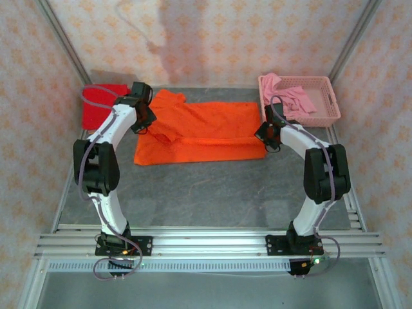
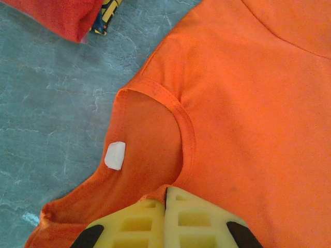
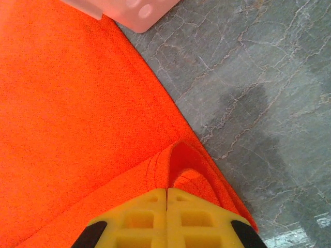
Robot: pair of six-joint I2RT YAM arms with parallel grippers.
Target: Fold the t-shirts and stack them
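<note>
The orange t-shirt (image 1: 206, 132) lies spread across the middle of the table, partly folded lengthwise. My left gripper (image 1: 148, 122) is at its left end, shut on a pinch of cloth at the collar (image 2: 166, 189), just below the neck opening with the white tag (image 2: 115, 155). My right gripper (image 1: 264, 136) is shut on the shirt's right corner (image 3: 166, 190), where the hem bunches up in a small fold (image 3: 181, 160). The red t-shirt (image 1: 103, 103) lies folded at the far left, its edge (image 2: 62, 15) beyond the orange shirt.
A pink lattice basket (image 1: 325, 106) with pink cloth (image 1: 290, 96) in it stands at the back right; its corner (image 3: 129, 10) is close to the orange shirt. A blue and yellow item (image 2: 104, 15) peeks from under the red shirt. Bare grey table (image 1: 206, 193) lies in front.
</note>
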